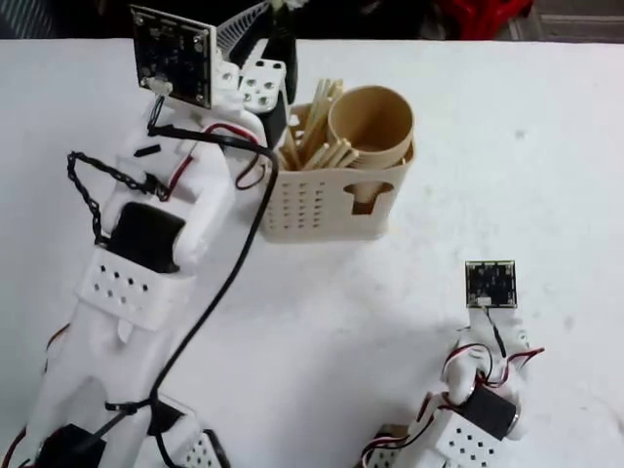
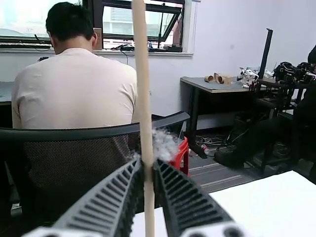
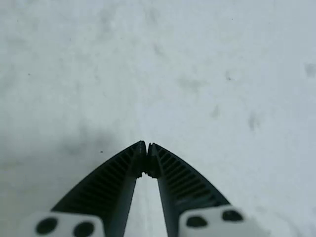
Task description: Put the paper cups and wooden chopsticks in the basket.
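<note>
Currently, the paper cups, apparently nested, are noted standing inside the basket. A bundle of chopsticks is leaned beside them in the same basket. One further chopstick is held upright, pinched between the left fingers, which are closed on it. In the high view the left arm is seen stretched out to the basket's far corner. The right fingers are pressed together with nothing between them, just above the bare desk and well apart from the basket. The task is judged nearly complete: the cups and most sticks are in. What remains is for the held stick to be lowered into the basket and released.
</note>
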You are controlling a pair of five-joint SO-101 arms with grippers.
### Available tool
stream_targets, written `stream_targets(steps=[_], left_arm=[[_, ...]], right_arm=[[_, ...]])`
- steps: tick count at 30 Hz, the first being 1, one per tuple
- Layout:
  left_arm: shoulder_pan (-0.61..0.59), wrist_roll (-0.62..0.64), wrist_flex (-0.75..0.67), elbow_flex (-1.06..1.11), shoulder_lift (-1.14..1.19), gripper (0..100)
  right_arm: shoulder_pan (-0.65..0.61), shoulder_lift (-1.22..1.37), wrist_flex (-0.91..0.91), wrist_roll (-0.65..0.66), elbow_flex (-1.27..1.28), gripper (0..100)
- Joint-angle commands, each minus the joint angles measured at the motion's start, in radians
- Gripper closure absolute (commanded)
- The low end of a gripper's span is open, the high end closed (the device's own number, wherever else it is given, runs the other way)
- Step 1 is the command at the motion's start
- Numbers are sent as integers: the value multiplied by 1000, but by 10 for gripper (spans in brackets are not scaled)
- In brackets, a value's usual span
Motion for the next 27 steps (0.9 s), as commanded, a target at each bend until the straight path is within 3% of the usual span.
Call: stream_targets(steps=[1, 10, 27], left_arm=[[-4, 14, -20, -38, -1, 929], [-4, 8, -11, -32, -1, 928], [-12, 12, 275, -32, -8, 928]], right_arm=[[-5, -8, 4, -3, 5, 981], [-5, -8, 4, -3, 5, 981], [-5, -8, 4, -3, 5, 981]])
